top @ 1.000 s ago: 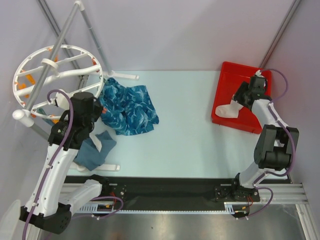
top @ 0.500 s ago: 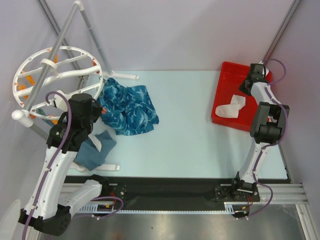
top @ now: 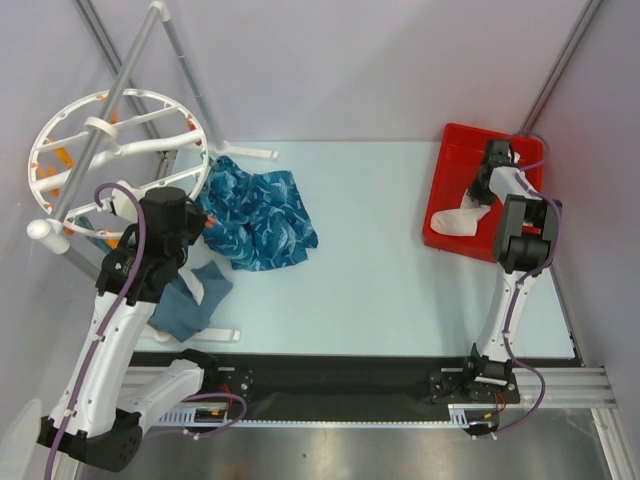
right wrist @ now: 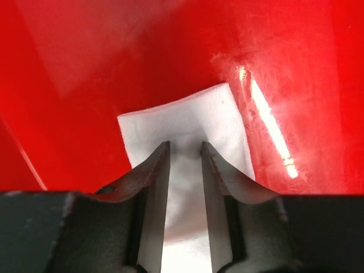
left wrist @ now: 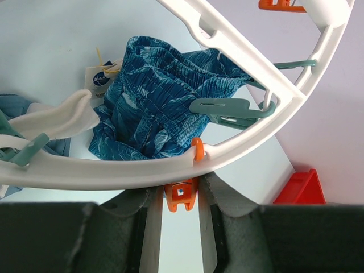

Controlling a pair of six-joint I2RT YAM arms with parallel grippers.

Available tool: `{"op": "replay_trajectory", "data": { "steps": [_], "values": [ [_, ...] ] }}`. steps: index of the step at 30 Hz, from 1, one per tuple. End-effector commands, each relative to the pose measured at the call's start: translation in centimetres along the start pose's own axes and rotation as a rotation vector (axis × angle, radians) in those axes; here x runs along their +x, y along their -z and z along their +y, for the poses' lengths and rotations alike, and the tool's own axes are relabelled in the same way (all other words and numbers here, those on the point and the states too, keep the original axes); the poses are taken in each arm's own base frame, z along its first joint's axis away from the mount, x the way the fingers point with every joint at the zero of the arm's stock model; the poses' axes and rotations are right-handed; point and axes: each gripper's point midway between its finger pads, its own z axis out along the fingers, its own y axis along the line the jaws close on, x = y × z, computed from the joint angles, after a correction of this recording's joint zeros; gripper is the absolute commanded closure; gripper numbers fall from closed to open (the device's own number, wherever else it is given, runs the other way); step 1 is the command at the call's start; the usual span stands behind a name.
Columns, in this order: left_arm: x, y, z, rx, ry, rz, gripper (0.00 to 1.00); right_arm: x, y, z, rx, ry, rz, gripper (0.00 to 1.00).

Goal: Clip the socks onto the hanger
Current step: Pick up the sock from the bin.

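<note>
As the right arm bends over the far right corner, right fingers (right wrist: 153,193): closing on a white sock (right wrist: 187,136), with its fabric flat beneath the narrow gap between them.
Sock in the tray: lying on the floor of a red tray (top: 462,158); its foot end points toward the tray's near left corner.
Left fingers (left wrist: 151,227): pressed against both sides of an orange clip (left wrist: 181,199) that hangs under the rim of the hanger (left wrist: 114,173).
Hanger: a white spoked ring, tilted, hung from a grey pole (top: 105,120) beyond the bench's far left corner. More orange clips sit round its rim.
Second sock (left wrist: 57,116): white, touching the hanger rim beside a green clip (left wrist: 25,151).
Edges: the tray sits at the far right of the bench, close to the right wall, and the right arm stands just inside that wall. A black rail (top: 340,375) runs along the near edge.
Open room: a wide bare strip of bench (top: 380,270) lies between the blue patterned cloth (top: 255,220) and the tray.
Left side: crowded. The cloth and a grey-blue garment (top: 185,305) lie beside the left arm.
Surface: pale blue, smooth, matt.
Room: plain lilac-grey walls on three sides, with a slanted grey pole in the far right corner.
</note>
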Motion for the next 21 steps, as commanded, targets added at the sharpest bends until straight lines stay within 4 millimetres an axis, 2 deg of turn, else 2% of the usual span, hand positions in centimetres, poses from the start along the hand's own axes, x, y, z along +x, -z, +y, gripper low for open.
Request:
{"op": "replay_trajectory", "data": {
  "steps": [1,3,5,8,9,11,12,13,15,16,19,20,21],
  "values": [
    [-0.3,0.2,-0.6,0.029,0.011,-0.004,1.0,-0.4,-0.5,-0.1,0.033,0.032,-0.009,0.7],
    [-0.3,0.2,-0.5,0.026,0.011,-0.004,1.0,-0.2,-0.8,-0.2,0.036,0.036,-0.006,0.82],
    [-0.3,0.2,-0.5,0.024,0.011,-0.003,1.0,-0.6,-0.6,-0.1,0.032,0.04,-0.012,0.89],
    [-0.2,0.2,-0.4,0.024,0.014,-0.001,1.0,-2.3,0.7,0.1,0.036,0.046,-0.058,0.94],
    [-0.1,0.2,-0.4,0.02,0.017,0.003,1.0,-3.7,1.9,0.1,0.037,0.042,-0.096,1.0],
    [0.0,0.0,-0.3,0.014,0.016,0.006,1.0,-5.4,3.6,0.2,0.029,0.038,-0.136,1.0],
    [0.1,0.0,-0.3,0.014,0.015,0.008,1.0,-6.5,4.8,0.4,0.02,0.033,-0.166,1.0],
    [0.0,0.0,-0.3,0.013,0.016,0.007,1.0,-8.3,7.0,0.7,-0.002,0.025,-0.218,1.0],
    [-0.1,0.1,-0.2,0.01,0.018,0.001,1.0,-10.0,10.0,1.4,-0.048,0.023,-0.277,1.0],
    [-0.2,0.2,-0.1,0.006,0.016,-0.002,1.0,-11.7,13.0,1.7,-0.087,0.015,-0.345,1.0],
    [-0.6,0.5,0.1,0.004,0.023,-0.016,1.0,-13.1,17.4,3.0,-0.189,0.039,-0.451,1.0],
    [-0.5,0.5,0.2,0.0,0.022,-0.016,1.0,-14.3,20.8,3.3,-0.221,0.044,-0.524,1.0],
    [-0.7,0.6,0.2,0.002,0.026,-0.02,1.0,-14.9,22.6,3.3,-0.234,0.049,-0.567,1.0]
  ]
}}
